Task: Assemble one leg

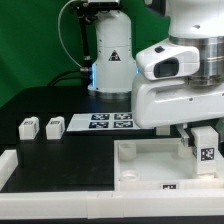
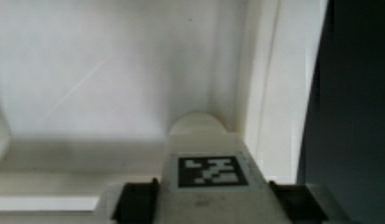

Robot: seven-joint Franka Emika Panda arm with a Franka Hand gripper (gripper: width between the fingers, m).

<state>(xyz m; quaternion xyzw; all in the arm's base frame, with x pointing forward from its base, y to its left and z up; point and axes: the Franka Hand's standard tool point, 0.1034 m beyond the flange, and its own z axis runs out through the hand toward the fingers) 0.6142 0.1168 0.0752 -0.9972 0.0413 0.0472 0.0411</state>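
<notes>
You are watching the gripper (image 2: 210, 200) clenching the leg (image 1: 206, 150): its two dark fingers (image 2: 139, 203) are pressing on opposite flat sides of the peg, and the tagged face is showing between them. In the exterior view the leg is sitting at about four o'clock in the picture, at the three o'clock edge of the large white tray (image 1: 135, 178). In the wrist view it is pointing toward a rounded corner socket (image 2: 207, 125) just beyond its tip. Whether the tip is touching the tray I cannot tell. The peg is looking like light, stiff, smooth plastic, so you are probably dealing with a part that will not bend but could slip or twist between the pads. The flat sides, away from the end that seats, are looking like the sound place to hold. Two spare legs (image 1: 41, 127) are lying at nine o'clock, and the marker board (image 1: 110, 121) is lying at the tray's eleven o'clock.
</notes>
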